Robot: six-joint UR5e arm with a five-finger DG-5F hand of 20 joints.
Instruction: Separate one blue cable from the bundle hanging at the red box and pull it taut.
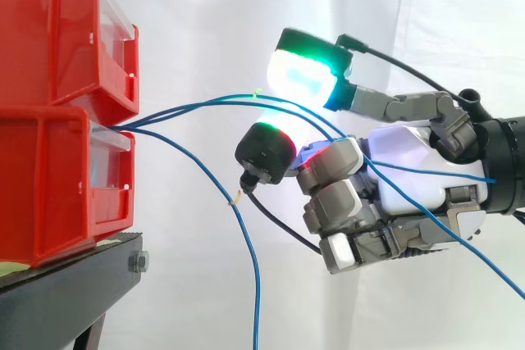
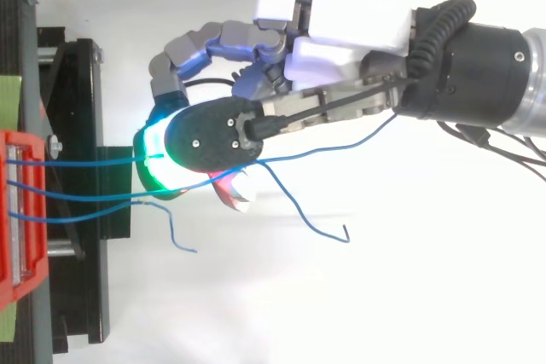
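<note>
Two red plastic boxes (image 1: pixel 49 186) sit stacked on a black metal stand (image 1: pixel 66 288) before a white curtain (image 1: pixel 205 22). Their open fronts reach the stand's front edge. A bundle of thin blue cables (image 1: pixel 164 111) comes out at the front, where the upper box meets the lower one.

In the side view one blue cable (image 1: pixel 255 301) leaves the bundle, drops past the stand's front edge and hangs free below it. The other cables rise in a shallow arch away from the boxes and run into the robot hand (image 1: pixel 410 149), which hangs in the air, apart from the stand and level with the boxes' seam. They cross the white palm. One goes on toward the wrist, and another slopes down to the lower right.

From above, three cables (image 2: pixel 85 160) leave the box front nearly parallel. Two run straight to the hand (image 2: pixel 341 31), while the third ends short of it in a loose curl. Past the hand a further loose end bends away from the arm. I cannot tell whether the hand is clamped on a cable or the cables merely pass through it.
</note>
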